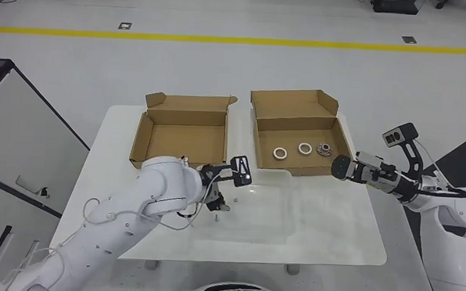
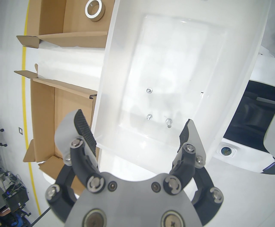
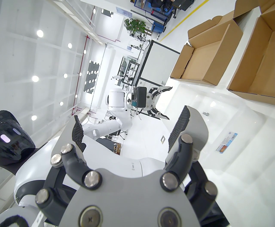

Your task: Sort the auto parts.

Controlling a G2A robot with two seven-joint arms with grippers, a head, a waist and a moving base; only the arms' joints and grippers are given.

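Bolts [image 2: 168, 123] in tray [image 2: 111, 75]: small, stiff, light, probably slick; pinch across shank. Left end effector [image 2: 133, 116] wide above; right end effector [image 3: 130, 112] wide.

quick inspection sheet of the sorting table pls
surface: white table, clear tray at centre
job's things: three bolts in tray; two white rings and a metal part in one cardboard box; second box beside it
clutter: nothing seen
grippers: left gripper open above tray; right gripper open near ring box corner
cables: thin cable along left arm
surroundings: yellow floor line
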